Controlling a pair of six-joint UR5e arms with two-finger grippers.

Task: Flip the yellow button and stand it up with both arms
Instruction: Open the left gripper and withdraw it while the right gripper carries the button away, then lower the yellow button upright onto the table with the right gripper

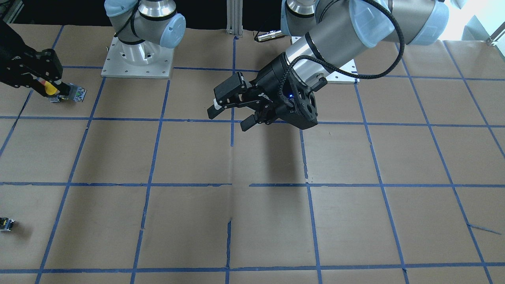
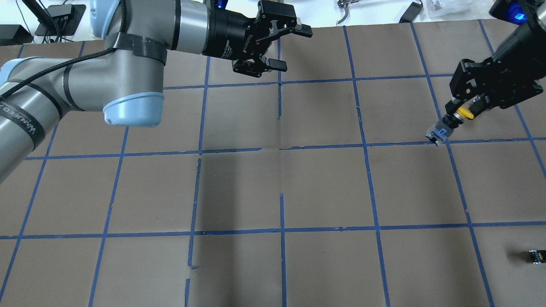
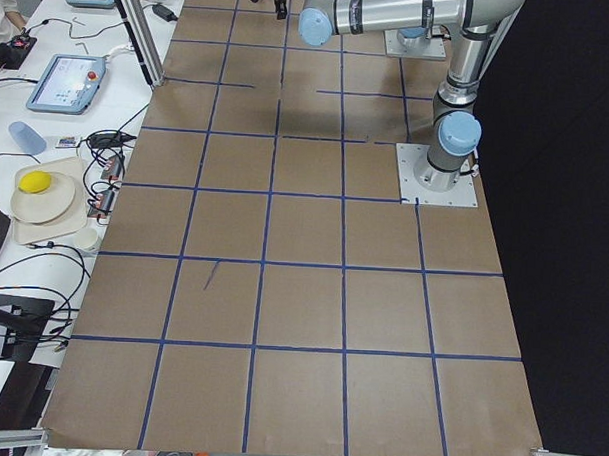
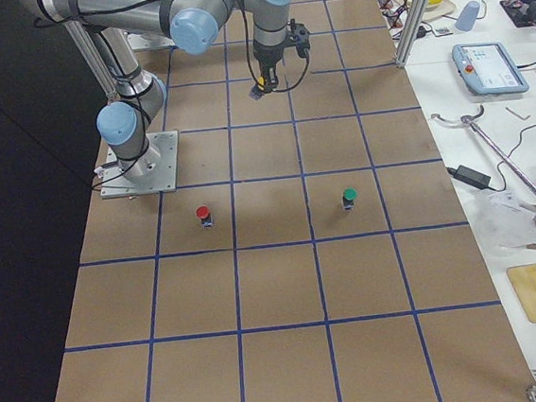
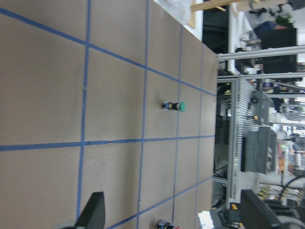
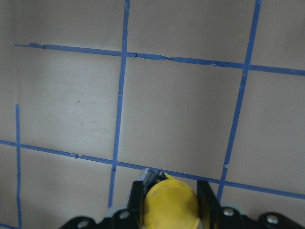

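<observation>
The yellow button [image 2: 463, 113] has its yellow cap pinched between the fingers of my right gripper [image 2: 460, 111]. Its blocky base [image 2: 438, 133] sticks out beyond the fingertips, tilted down towards the table. It also shows at the far left of the front view [image 1: 51, 89], with the right gripper [image 1: 50, 87] shut on it. In the right wrist view the yellow cap [image 6: 170, 206] sits between both fingers [image 6: 136, 200]. My left gripper [image 2: 293, 47] is open and empty, held above the table's far middle, far from the button; it also shows in the front view [image 1: 230, 115].
A red-capped button [image 4: 203, 213] and a green-capped button [image 4: 348, 196] stand upright on the brown paper near the table's right end. The green one shows in the left wrist view [image 5: 174, 106]. A small dark part [image 2: 535, 256] lies at the view's edge. Blue tape lines grid the table.
</observation>
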